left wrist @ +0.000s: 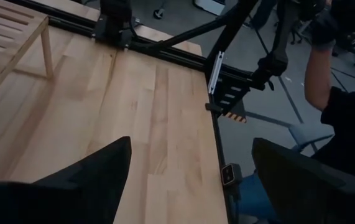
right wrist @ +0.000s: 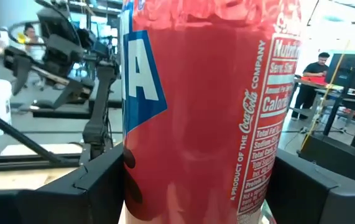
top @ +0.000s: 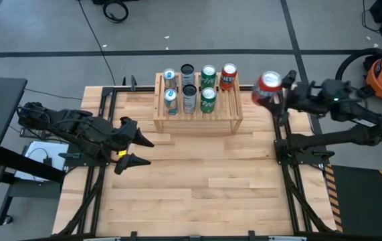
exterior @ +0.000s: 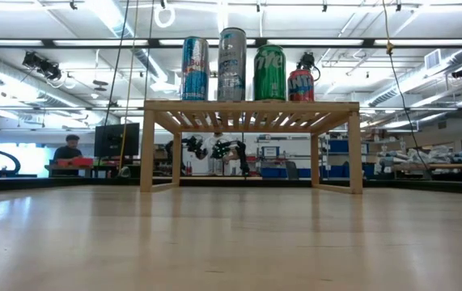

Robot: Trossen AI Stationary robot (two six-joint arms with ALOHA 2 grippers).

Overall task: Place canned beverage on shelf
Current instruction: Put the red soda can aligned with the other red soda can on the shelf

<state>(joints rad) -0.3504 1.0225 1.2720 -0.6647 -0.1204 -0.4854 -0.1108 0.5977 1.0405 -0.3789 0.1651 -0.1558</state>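
Two end effectors are in view. Left end effector (top: 139, 151): fingers spread apart, holding nothing, positioned over the left part of the bench (top: 197, 181). The shelf (top: 197, 124) stands to its right, near the bench's far edge, and carries seven upright cans (top: 189, 88). Right end effector (top: 275, 91): fingers clamped on either side of a red can (top: 267, 88), held above the bench's right edge. The shelf is just to this end effector's left; the red can does not touch it.
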